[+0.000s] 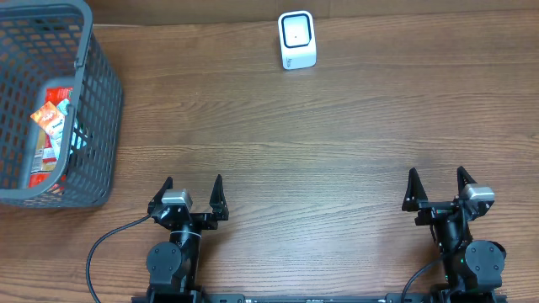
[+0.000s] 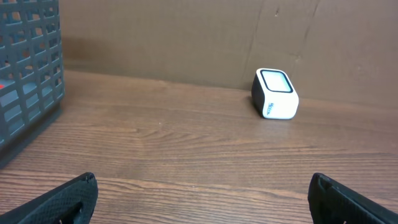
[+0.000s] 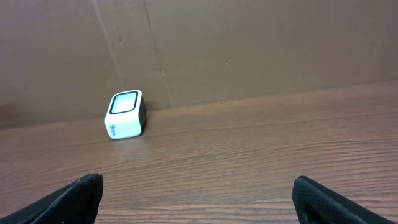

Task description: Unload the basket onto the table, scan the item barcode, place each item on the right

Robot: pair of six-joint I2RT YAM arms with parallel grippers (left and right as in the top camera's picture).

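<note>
Wood-grain table, grey plastic basket

The wooden table bears a grey basket at left and a white scanner near its far edge.

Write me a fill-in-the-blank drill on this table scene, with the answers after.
The grey basket stands on the robot's ____ side. The red packets lie ____ the basket. The left hand and right hand are both ____. The barcode scanner is mainly ____ in colour.
Missing words: left; inside; open; white.
</note>
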